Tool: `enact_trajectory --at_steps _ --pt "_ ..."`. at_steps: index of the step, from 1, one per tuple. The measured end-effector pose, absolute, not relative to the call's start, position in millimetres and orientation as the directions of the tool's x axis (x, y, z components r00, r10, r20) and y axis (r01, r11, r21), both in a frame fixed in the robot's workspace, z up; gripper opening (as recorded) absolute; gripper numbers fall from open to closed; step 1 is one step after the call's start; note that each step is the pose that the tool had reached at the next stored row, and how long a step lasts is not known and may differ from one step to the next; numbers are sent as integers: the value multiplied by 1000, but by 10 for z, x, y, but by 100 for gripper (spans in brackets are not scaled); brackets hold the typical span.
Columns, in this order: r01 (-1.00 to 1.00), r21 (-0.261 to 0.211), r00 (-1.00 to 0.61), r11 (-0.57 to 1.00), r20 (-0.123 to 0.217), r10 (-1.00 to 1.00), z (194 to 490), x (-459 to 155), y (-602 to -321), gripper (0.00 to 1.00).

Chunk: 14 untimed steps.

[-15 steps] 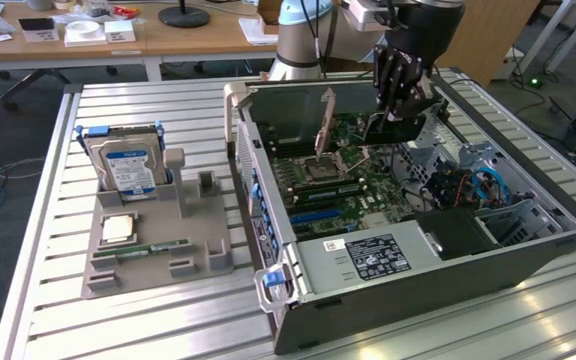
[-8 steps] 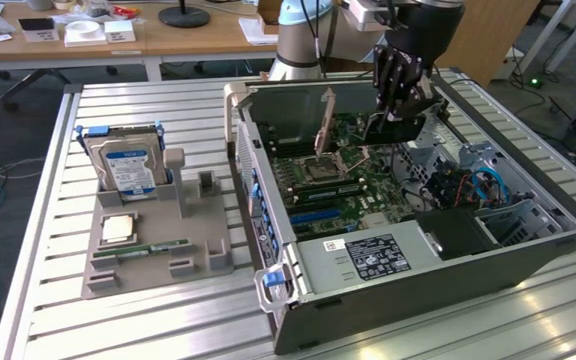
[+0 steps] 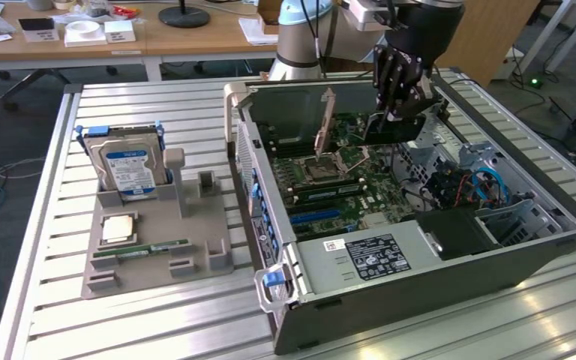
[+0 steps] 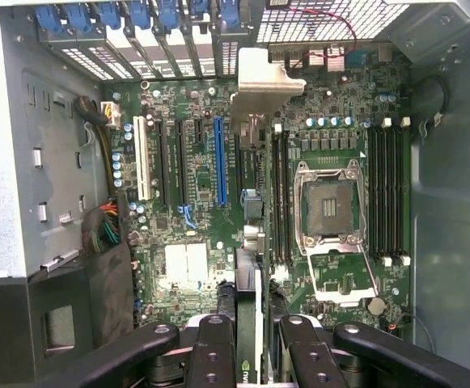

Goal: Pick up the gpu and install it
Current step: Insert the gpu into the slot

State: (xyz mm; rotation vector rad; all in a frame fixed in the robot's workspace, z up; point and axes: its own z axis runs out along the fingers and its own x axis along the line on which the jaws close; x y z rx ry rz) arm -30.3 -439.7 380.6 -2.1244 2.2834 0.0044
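Gripper [image 3: 400, 112] clamped on gpu [image 3: 386, 132] inside open case [image 3: 408, 307]
Gpu hung edge-on over mobo [image 3: 338, 187], bracket [image 4: 263, 77] toward rear slots [image 4: 137, 24]; tray [image 3: 148, 271] at exterior view's left held HDD [image 3: 128, 165], CPU [image 3: 118, 229], RAM [image 3: 154, 247]

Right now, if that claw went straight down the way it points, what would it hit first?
The gpu in the gripper would touch the motherboard first, seemingly just beside the long blue slot, though depth is unclear.
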Motion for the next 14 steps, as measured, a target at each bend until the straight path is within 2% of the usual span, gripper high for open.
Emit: enact_trajectory --at_steps 14 --pt "-997 -13 -72 72 -18 -997 3673 -315 -4397 26"
